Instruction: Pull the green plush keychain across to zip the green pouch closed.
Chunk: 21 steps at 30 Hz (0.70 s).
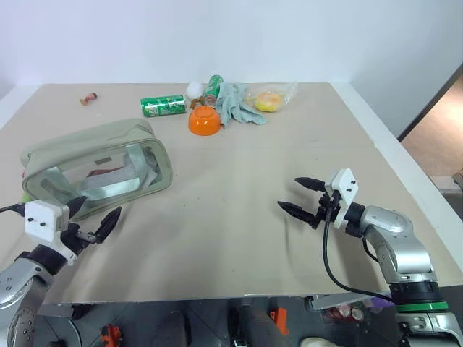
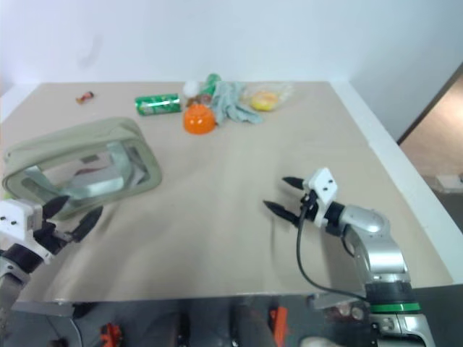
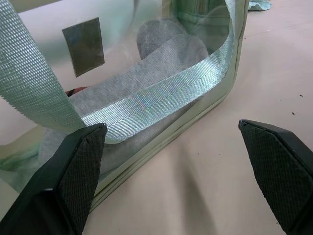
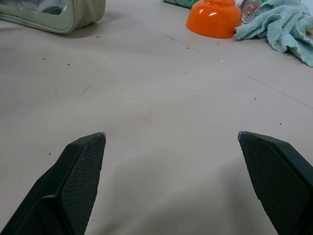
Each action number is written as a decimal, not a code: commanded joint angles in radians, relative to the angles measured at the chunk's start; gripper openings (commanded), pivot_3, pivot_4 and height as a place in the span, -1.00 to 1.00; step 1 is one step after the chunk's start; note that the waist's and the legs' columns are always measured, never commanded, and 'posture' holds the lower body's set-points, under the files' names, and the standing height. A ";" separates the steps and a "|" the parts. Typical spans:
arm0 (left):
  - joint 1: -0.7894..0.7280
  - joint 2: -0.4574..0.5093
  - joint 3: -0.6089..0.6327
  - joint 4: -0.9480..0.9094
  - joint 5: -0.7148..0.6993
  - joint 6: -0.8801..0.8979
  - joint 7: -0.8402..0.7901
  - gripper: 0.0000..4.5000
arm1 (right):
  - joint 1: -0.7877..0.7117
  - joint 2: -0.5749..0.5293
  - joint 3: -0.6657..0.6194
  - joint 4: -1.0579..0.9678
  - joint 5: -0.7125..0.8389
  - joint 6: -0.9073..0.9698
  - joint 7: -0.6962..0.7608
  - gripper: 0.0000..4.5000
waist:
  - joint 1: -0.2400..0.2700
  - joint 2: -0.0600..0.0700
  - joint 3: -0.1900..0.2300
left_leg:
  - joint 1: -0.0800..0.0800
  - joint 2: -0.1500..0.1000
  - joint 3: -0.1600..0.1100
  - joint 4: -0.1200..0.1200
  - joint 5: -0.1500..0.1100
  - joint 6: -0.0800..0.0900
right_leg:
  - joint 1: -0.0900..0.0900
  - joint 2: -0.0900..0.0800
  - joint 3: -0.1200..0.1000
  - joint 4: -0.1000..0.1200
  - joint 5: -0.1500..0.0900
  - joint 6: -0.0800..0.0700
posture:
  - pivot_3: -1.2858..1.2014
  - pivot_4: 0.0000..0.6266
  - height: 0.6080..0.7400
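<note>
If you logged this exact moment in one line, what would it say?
left gripper: open, empty, beside sage-green fabric pouch | right gripper: open, empty, over bare table | zip: not pulled yet

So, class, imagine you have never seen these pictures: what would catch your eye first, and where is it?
Probably the big sage-green pouch with its clear window, lying at the table's left, just ahead of the open left gripper. Next, the bright orange bowl in the far cluster, beside a green soda can. The right gripper hangs open over bare table.
</note>
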 commanded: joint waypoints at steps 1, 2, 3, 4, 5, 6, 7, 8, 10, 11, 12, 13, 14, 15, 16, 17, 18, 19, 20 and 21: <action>-0.002 0.005 0.014 -0.025 -0.009 -0.001 0.000 0.99 | -0.012 -0.019 -0.022 -0.004 0.000 -0.033 0.011 1.00 | 0.000 0.000 0.000 | 0.000 0.000 0.000 0.000 0.000 0.000 | 0.000 0.000 0.000 0.000 0.000 0.000 | 0.03 -0.52 1.00; 0.000 0.001 0.004 -0.033 -0.015 -0.003 -0.006 0.99 | -0.014 -0.021 -0.020 0.002 -0.002 -0.039 0.017 1.00 | 0.000 0.000 0.000 | 0.000 0.000 0.000 0.000 0.000 0.000 | 0.000 0.000 0.000 0.000 0.000 0.000 | 0.03 -0.52 1.00; 0.003 -0.001 -0.004 -0.039 -0.018 -0.008 -0.014 0.99 | -0.016 -0.021 -0.019 0.007 -0.004 -0.044 0.022 1.00 | 0.000 0.000 0.000 | 0.000 0.000 0.000 0.000 0.000 0.000 | 0.000 0.000 0.000 0.000 0.000 0.000 | 0.03 -0.52 1.00; 0.005 -0.002 -0.007 -0.041 -0.020 -0.011 -0.019 0.99 | -0.018 -0.021 -0.018 0.010 -0.005 -0.048 0.024 1.00 | 0.000 0.000 0.000 | 0.000 0.000 0.000 0.000 0.000 0.000 | 0.000 0.000 0.000 0.000 0.000 0.000 | 0.03 -0.52 1.00; 0.006 -0.004 -0.007 -0.040 -0.022 -0.012 -0.020 0.99 | -0.019 -0.021 -0.018 0.013 -0.006 -0.050 0.026 1.00 | 0.000 0.000 0.000 | 0.000 0.000 0.000 0.000 0.000 0.000 | 0.000 0.000 0.000 0.000 0.000 0.000 | 0.03 -0.52 1.00; 0.008 -0.003 -0.007 -0.039 -0.019 -0.015 -0.022 0.99 | -0.019 -0.020 -0.017 0.015 -0.007 -0.053 0.027 1.00 | 0.000 0.000 0.000 | 0.000 0.000 0.000 0.000 0.000 0.000 | 0.000 0.000 0.000 0.000 0.000 0.000 | 0.03 -0.52 1.00; 0.009 -0.003 -0.006 -0.039 -0.020 -0.016 -0.023 0.99 | -0.020 -0.020 -0.016 0.016 -0.008 -0.055 0.028 1.00 | 0.000 0.000 0.000 | 0.000 0.000 0.000 0.000 0.000 0.000 | 0.000 0.000 0.000 0.000 0.000 0.000 | 0.03 -0.52 1.00; 0.010 -0.004 -0.005 -0.038 -0.021 -0.017 -0.026 0.99 | -0.021 -0.019 -0.015 0.017 -0.009 -0.056 0.029 1.00 | 0.000 0.000 0.000 | 0.000 0.000 0.000 0.000 0.000 0.000 | 0.000 0.000 0.000 0.000 0.000 0.000 | 0.03 -0.52 1.00; 0.017 -0.008 -0.003 -0.029 -0.023 -0.026 -0.036 0.99 | -0.022 -0.017 -0.013 0.017 -0.009 -0.058 0.030 1.00 | 0.000 0.000 0.000 | 0.000 0.000 0.000 0.000 0.000 0.000 | 0.000 0.001 0.000 0.000 0.000 0.000 | 0.03 -0.52 1.00; 0.020 -0.009 -0.001 -0.024 -0.023 -0.032 -0.041 0.99 | -0.022 -0.016 -0.013 0.016 -0.010 -0.058 0.031 1.00 | 0.000 0.000 0.000 | 0.000 0.000 0.000 0.000 0.000 0.000 | 0.000 0.001 0.000 0.000 0.000 0.000 | 0.03 -0.52 1.00; 0.023 -0.010 -0.001 -0.019 -0.022 -0.038 -0.047 0.99 | -0.023 -0.015 -0.012 0.014 -0.009 -0.057 0.032 1.00 | 0.000 0.000 0.000 | 0.000 0.000 0.000 0.000 0.000 0.000 | 0.000 0.001 0.000 0.000 0.000 0.000 | 0.03 -0.52 1.00; 0.026 -0.010 -0.002 -0.013 -0.021 -0.047 -0.057 0.99 | -0.025 -0.015 -0.010 0.013 -0.009 -0.055 0.033 1.00 | 0.000 0.000 0.000 | 0.000 0.000 0.000 0.000 0.000 0.000 | 0.000 0.001 0.000 0.000 0.000 0.000 | 0.03 -0.52 1.00; 0.028 -0.010 -0.002 -0.009 -0.019 -0.053 -0.065 0.99 | -0.026 -0.014 -0.009 0.012 -0.008 -0.053 0.035 1.00 | 0.000 0.000 0.000 | 0.000 0.000 0.000 0.000 0.000 0.000 | 0.000 0.001 0.000 0.000 0.000 0.000 | 0.03 -0.52 1.00; 0.029 -0.010 -0.003 -0.006 -0.017 -0.060 -0.070 0.99 | -0.028 -0.014 -0.008 0.011 -0.007 -0.052 0.036 1.00 | 0.000 0.000 0.000 | 0.000 0.000 0.000 0.000 0.000 0.000 | 0.000 0.001 0.000 0.000 0.000 0.000 | 0.03 -0.52 1.00; 0.030 -0.010 -0.003 -0.004 -0.014 -0.070 -0.077 0.99 | -0.030 -0.013 -0.008 0.009 -0.007 -0.050 0.037 1.00 | 0.000 0.000 0.000 | 0.000 0.000 0.000 0.000 0.000 0.000 | 0.000 0.001 0.000 0.000 0.000 0.000 | 0.03 -0.52 1.00; 0.030 -0.011 -0.002 -0.002 -0.012 -0.078 -0.080 0.99 | -0.032 -0.013 -0.007 0.008 -0.006 -0.049 0.038 1.00 | 0.000 0.000 0.000 | 0.000 0.000 0.000 0.000 0.000 0.000 | 0.000 0.001 0.000 0.000 0.000 0.000 | 0.03 -0.52 1.00; 0.030 -0.025 0.007 -0.001 -0.002 -0.099 -0.065 0.99 | -0.038 -0.012 -0.004 0.008 -0.006 -0.047 0.039 1.00 | 0.000 0.000 0.000 | 0.000 0.000 0.000 0.000 0.000 0.000 | 0.000 0.001 0.000 0.000 0.000 0.000 | 0.03 -0.52 1.00; 0.030 -0.040 0.017 -0.003 0.003 -0.120 -0.050 0.99 | -0.043 -0.011 -0.002 0.007 -0.006 -0.045 0.040 1.00 | 0.000 0.000 0.000 | 0.000 0.000 0.000 0.000 0.000 0.000 | 0.000 0.001 0.000 0.000 0.000 0.000 | 0.03 -0.52 1.00; 0.030 -0.051 0.024 -0.005 0.006 -0.135 -0.039 0.99 | -0.047 -0.010 -0.001 0.007 -0.006 -0.044 0.040 1.00 | 0.000 0.000 0.000 | 0.000 0.000 0.000 0.000 0.000 0.000 | 0.000 0.000 0.000 0.000 0.000 0.000 | 0.03 -0.52 1.00; 0.031 -0.062 0.030 -0.009 0.006 -0.147 -0.031 0.99 | -0.050 -0.009 0.000 0.007 -0.006 -0.042 0.041 1.00 | 0.000 0.000 0.000 | 0.000 0.000 0.001 0.000 0.000 0.000 | 0.000 0.000 0.000 0.000 0.000 0.000 | 0.03 -0.52 1.00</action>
